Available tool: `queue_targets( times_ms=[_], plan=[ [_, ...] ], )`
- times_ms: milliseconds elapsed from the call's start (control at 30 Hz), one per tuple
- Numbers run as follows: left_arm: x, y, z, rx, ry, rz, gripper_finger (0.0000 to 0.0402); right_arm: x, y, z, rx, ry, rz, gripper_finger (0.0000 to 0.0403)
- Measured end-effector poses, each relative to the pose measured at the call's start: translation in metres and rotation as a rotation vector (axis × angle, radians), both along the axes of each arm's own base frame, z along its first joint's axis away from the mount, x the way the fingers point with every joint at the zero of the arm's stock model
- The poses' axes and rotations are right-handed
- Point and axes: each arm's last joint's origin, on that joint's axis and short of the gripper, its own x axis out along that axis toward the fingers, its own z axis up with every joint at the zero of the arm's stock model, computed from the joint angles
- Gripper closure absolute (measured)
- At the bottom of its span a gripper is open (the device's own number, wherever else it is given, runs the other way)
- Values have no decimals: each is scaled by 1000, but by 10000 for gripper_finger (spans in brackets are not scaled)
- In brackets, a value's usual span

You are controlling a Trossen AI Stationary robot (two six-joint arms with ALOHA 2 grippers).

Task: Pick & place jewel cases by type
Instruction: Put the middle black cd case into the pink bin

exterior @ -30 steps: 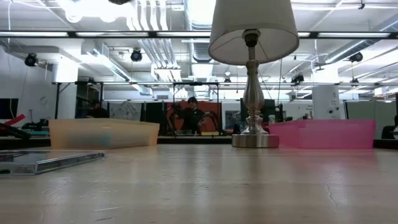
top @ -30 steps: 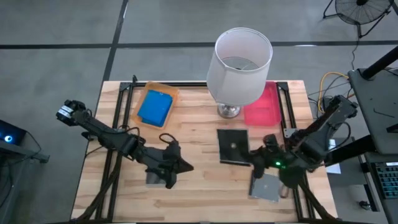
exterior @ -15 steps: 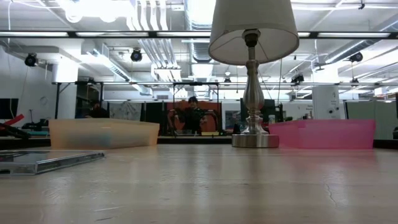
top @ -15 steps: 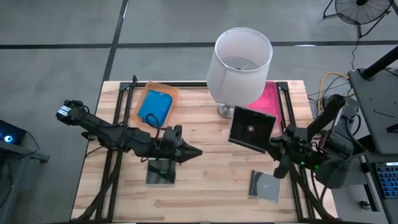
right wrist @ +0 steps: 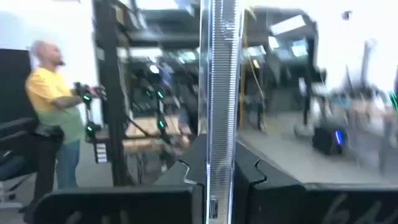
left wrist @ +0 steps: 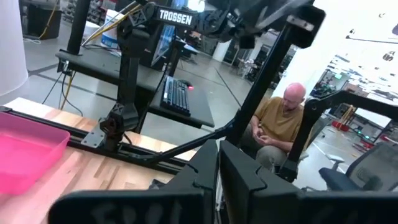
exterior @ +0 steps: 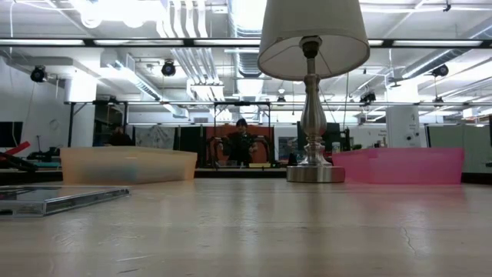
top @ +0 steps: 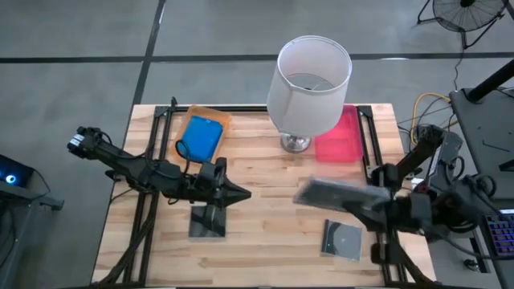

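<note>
grey clear jewel case (top: 333, 193) clamped edge-on between right gripper (right wrist: 217, 171) fingers, lifted above table. second grey case (top: 344, 239) flat just beneath that gripper. left gripper (top: 239, 193) fingers pressed together, empty, over third case (top: 208, 221).

Bright, even overhead light. Ceiling strips (exterior: 115, 9) glare upper left of low view. My right gripper (top: 377, 207) and its jewel case (top: 333, 193) motion-smeared. My right wrist view blurred in the background.
</note>
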Motion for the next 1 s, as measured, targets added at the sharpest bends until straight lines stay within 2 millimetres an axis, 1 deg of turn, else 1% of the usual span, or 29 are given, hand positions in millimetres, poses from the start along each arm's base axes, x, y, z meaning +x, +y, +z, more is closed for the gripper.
queue_targets(
  times_ms=[133,300,533,600,667,800,1000],
  plan=[
    [-2,1,1,8,3,1,402,-2,6,7,-115,-126,152,386],
    [-3,2,2,16,1,2,402,-6,12,11,-178,-266,378,386],
    [-2,3,0,40,11,12,402,-13,21,16,-343,-543,796,386],
    [-2,4,0,48,14,13,402,-15,22,16,-375,-591,864,386],
    [-2,4,-1,53,18,15,402,-15,24,15,-389,-597,862,386],
    [-1,5,-1,55,24,20,402,-11,23,13,-371,-538,773,386],
    [-1,6,-1,55,24,23,402,-6,9,20,-214,-436,455,386]
  ],
)
